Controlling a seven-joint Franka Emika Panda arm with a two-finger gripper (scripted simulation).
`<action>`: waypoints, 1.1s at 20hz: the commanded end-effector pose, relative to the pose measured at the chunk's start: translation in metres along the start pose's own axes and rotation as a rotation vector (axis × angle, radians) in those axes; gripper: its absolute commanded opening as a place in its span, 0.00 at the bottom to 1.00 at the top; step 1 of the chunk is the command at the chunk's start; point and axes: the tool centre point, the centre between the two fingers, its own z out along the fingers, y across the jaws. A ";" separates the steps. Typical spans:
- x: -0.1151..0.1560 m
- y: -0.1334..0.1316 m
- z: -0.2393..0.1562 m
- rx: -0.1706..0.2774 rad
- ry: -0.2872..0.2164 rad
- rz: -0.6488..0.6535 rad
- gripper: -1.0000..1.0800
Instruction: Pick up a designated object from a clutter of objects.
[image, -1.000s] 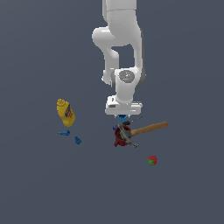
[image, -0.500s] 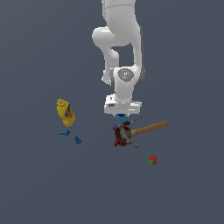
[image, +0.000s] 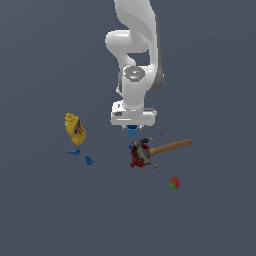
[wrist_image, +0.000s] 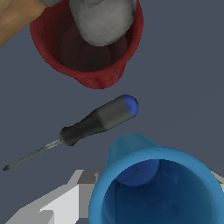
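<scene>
My gripper (image: 132, 128) is shut on the small bright blue cup (image: 132, 132) and holds it above the floor, just above and to the exterior view's left of the hammer head. In the wrist view the blue cup (wrist_image: 153, 188) fills the near part of the picture, mouth open toward the camera, with a grey finger (wrist_image: 65, 199) on its side. The rest of the clutter lies below: a wooden-handled hammer (image: 167, 147), a red cup-like thing (image: 135, 157), a yellow bottle (image: 75, 128), a strawberry (image: 173, 183) and blue bits (image: 88, 160).
In the wrist view the hammer's grey head (wrist_image: 103, 19) rests in the red cup (wrist_image: 87, 52). A black screwdriver with a blue cap (wrist_image: 94, 122) lies between the red cup and the blue cup. Another blue scrap (image: 73, 152) lies by the bottle.
The gripper has risen a little and shifted to the exterior view's left, carrying the blue cup up and away from the hammer and the red thing.
</scene>
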 end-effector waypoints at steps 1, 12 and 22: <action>0.004 0.012 -0.019 0.002 0.001 0.000 0.00; 0.026 0.076 -0.114 0.004 0.001 0.000 0.00; 0.049 0.139 -0.206 0.002 0.001 0.001 0.00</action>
